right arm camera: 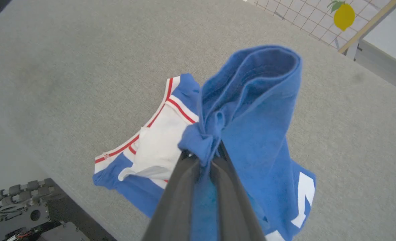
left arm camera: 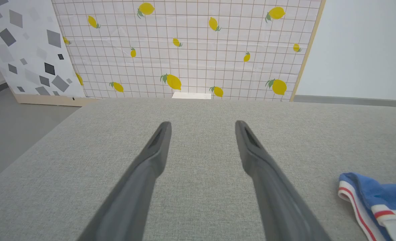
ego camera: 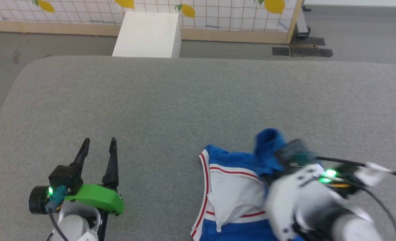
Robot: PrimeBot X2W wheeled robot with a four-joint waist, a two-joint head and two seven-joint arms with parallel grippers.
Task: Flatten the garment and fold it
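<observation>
Blue garment [ego camera: 233,190] lies crumpled on the grey table [ego camera: 171,100], at about three o'clock from my left gripper [ego camera: 99,144], whose fingers stand spread and empty; my right gripper [right arm camera: 203,157] pinches a lifted fold of it, so that arm is nearer.

Bright even light, right forearm [ego camera: 301,201] blurred (head view), wrist-view edges bowed

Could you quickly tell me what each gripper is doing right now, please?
Left gripper: open, holding nothing.
Right gripper: shut on a bunched fold of the blue shirt.
</observation>
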